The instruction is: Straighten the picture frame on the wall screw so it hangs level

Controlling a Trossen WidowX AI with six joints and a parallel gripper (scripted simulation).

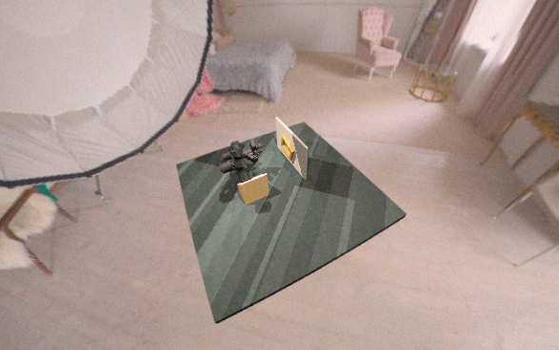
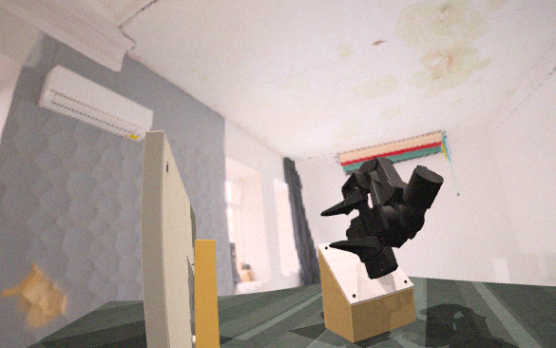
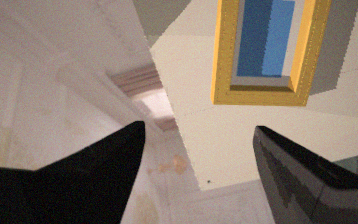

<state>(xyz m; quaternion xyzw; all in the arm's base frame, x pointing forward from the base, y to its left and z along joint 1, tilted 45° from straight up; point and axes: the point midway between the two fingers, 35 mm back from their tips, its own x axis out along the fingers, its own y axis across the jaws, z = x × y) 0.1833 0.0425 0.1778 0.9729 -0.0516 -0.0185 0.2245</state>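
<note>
The yellow picture frame (image 1: pixel 284 140) (image 2: pixel 206 295) (image 3: pixel 260 97) with a blue picture hangs on the front of the upright cream panel (image 1: pixel 301 155) (image 2: pixel 154 214) (image 3: pixel 195 125). Against the panel's edges it is crooked: its left end, as the top camera faces it, is the higher one. The wrist view is rolled and cuts off part of the frame. The screw and the back strip cannot be made out. My gripper (image 1: pixel 260 148) (image 2: pixel 326 229) (image 3: pixel 199 132) is open and empty, in front of the panel and away from the frame, one finger above the other in the exterior view.
A wooden block (image 1: pixel 254 189) (image 2: pixel 382 319) with a sloping white top stands beside the arm. The panel and block stand on a dark green striped table top (image 1: pixel 303 249) (image 2: pixel 263 309). Shadows fall on the table and on the panel.
</note>
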